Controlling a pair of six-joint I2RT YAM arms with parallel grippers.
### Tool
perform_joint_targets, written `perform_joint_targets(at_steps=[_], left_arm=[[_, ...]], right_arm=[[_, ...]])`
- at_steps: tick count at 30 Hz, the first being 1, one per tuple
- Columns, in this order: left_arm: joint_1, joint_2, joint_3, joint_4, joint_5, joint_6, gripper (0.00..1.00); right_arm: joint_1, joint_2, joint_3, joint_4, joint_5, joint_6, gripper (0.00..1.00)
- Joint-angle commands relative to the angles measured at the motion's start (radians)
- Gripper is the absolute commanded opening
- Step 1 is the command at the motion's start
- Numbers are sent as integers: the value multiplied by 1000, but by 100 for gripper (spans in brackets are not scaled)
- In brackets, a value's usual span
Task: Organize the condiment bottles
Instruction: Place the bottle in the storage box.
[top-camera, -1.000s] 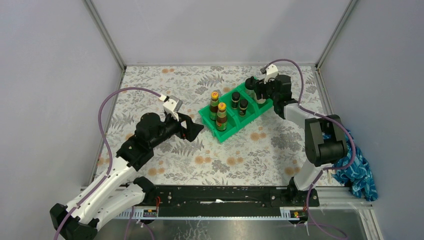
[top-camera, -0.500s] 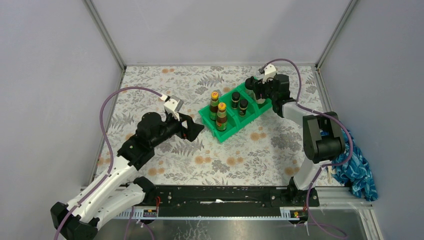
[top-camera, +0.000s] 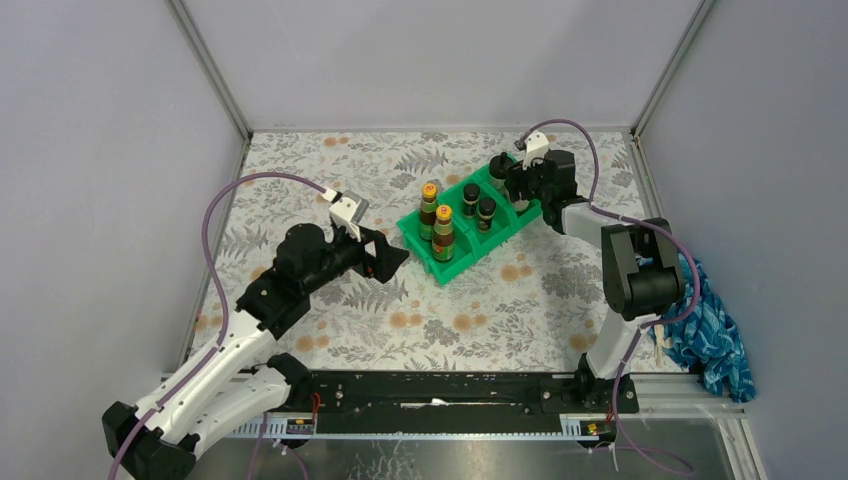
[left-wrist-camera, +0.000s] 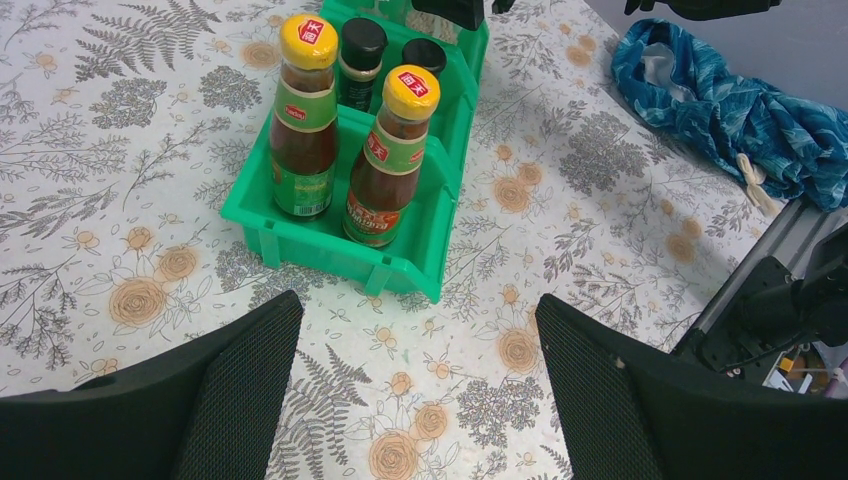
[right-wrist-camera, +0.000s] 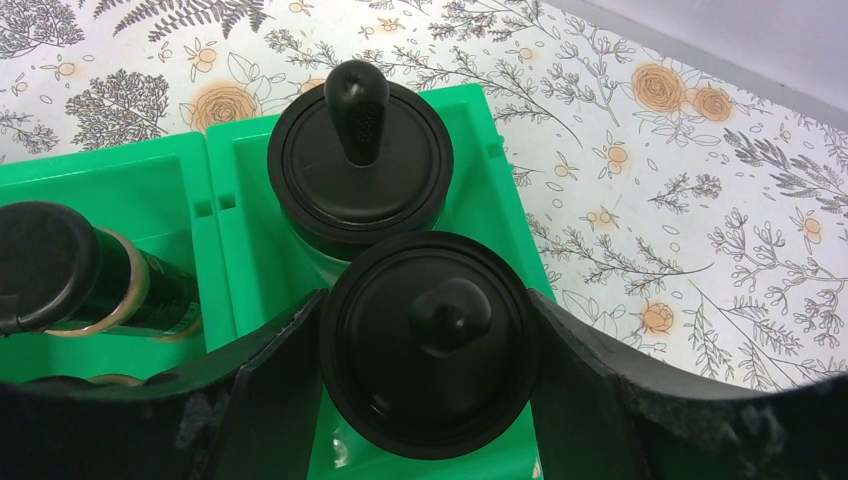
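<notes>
Jaws of right gripper (right-wrist-camera: 425, 325) clasp upright black-lidded jar (right-wrist-camera: 400, 385) in green bin (right-wrist-camera: 478, 120); left gripper (left-wrist-camera: 418, 310) wide open, empty; floral table (top-camera: 330, 170), grey walls (top-camera: 430, 60).

Brown bottles (left-wrist-camera: 303, 130), dark jars (left-wrist-camera: 358, 70) and wide jars (right-wrist-camera: 360, 160) stand upright in the green bin (left-wrist-camera: 330, 250).

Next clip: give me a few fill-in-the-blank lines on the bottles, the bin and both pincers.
The two brown bottles have ____ caps.
They stand in a ____ bin.
The left pincer is open and holds ____.
The right pincer is shut on a jar with a ____ lid.
Missing words: yellow; green; nothing; black.
</notes>
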Motion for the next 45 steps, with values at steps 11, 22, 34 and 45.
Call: perform_joint_targets(at_steps=[11, 22, 34, 45], left_arm=[[-7, 14, -6, 42, 16, 2, 91], [-8, 21, -5, 42, 25, 1, 91], [-7, 12, -4, 42, 33, -9, 91], [-8, 16, -3, 42, 36, -10, 91]], right_arm=[[12, 18, 65, 95, -33, -9, 0], [12, 24, 64, 78, -17, -14, 0], [16, 17, 51, 72, 29, -6, 28], [16, 33, 57, 62, 44, -2, 71]])
